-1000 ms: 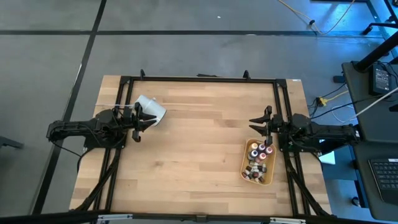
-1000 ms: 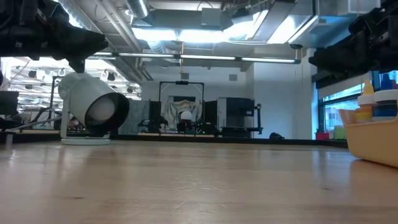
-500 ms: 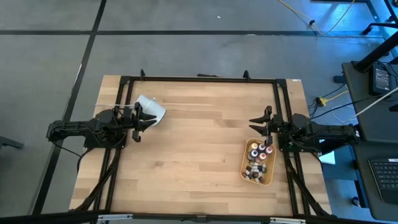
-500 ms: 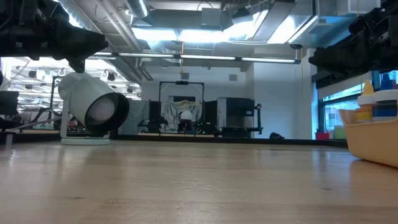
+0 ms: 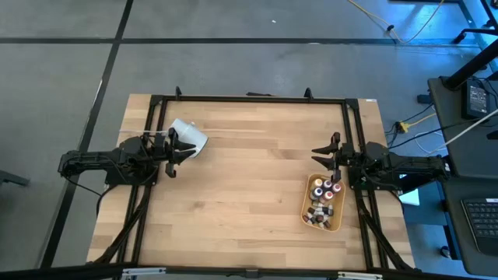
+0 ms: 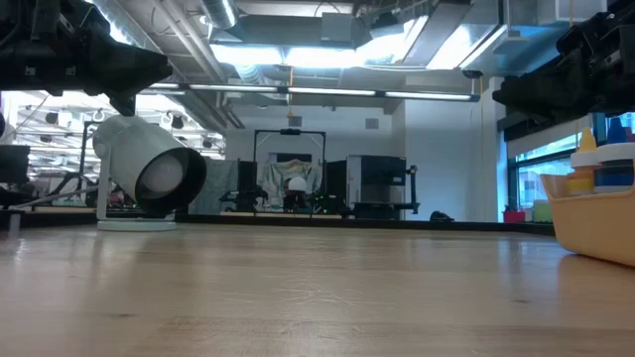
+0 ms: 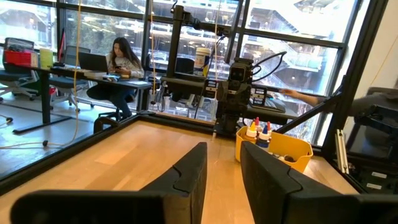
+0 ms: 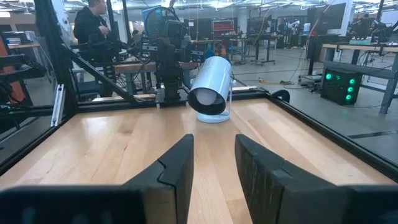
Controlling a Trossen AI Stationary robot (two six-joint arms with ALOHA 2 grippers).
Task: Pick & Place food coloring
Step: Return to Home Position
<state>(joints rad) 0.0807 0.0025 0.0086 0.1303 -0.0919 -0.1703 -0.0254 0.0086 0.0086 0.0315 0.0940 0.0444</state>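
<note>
On the right side of the wooden table (image 5: 249, 194), the food coloring bottles (image 5: 324, 201) stand packed together inside the yellow bin (image 5: 305, 205), pale caps up; the low view shows a few of them rising above the bin's wall (image 6: 595, 223) at the picture's right edge. Just beside the bin's far end, the right gripper (image 5: 320, 154) hangs above the table near its right edge, fingers a little apart and holding nothing; its own camera looks between the two dark fingers (image 8: 176, 168) across bare wood to a white cylinder (image 8: 210, 87). At the opposite edge, the left gripper (image 5: 183, 149) waits with a similar narrow gap and nothing in its grasp; the cylinder (image 5: 189, 134) lies tilted on its stand just beside it. From the left wrist, the bin (image 7: 289, 146) and two capped bottles (image 7: 259, 130) appear across the table, well apart from that arm; in front of the glass, a person (image 7: 121, 62) sits at a desk.
</note>
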